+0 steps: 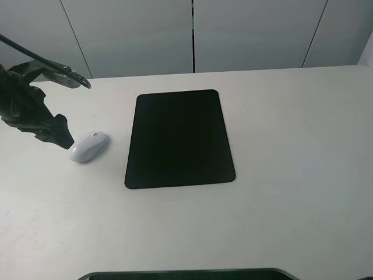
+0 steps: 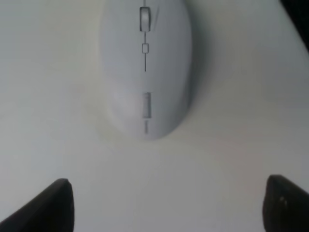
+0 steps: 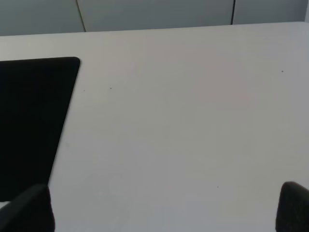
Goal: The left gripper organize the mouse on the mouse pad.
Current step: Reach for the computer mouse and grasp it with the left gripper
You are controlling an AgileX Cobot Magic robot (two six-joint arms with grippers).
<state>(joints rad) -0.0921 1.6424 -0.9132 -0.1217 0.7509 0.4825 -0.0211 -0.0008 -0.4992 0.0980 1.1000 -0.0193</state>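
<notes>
The white mouse [image 1: 89, 146] lies on the table just left of the black mouse pad [image 1: 179, 139], apart from it. My left gripper [image 1: 74, 114] hovers at the mouse's left side, open, one dark finger [image 1: 60, 135] close beside the shell. In the left wrist view the mouse [image 2: 145, 67] sits ahead of the left gripper [image 2: 166, 208], not between its wide-apart fingertips [image 2: 53, 208]. The right wrist view shows the open right gripper [image 3: 161, 212] over bare table, with the mouse pad [image 3: 34, 121] to one side.
The white table [image 1: 291, 146] reaches back to a grey panelled wall [image 1: 192, 35]. A dark curved edge [image 1: 186, 274] shows at the bottom of the exterior view. A black cable [image 1: 23, 52] trails from the left arm.
</notes>
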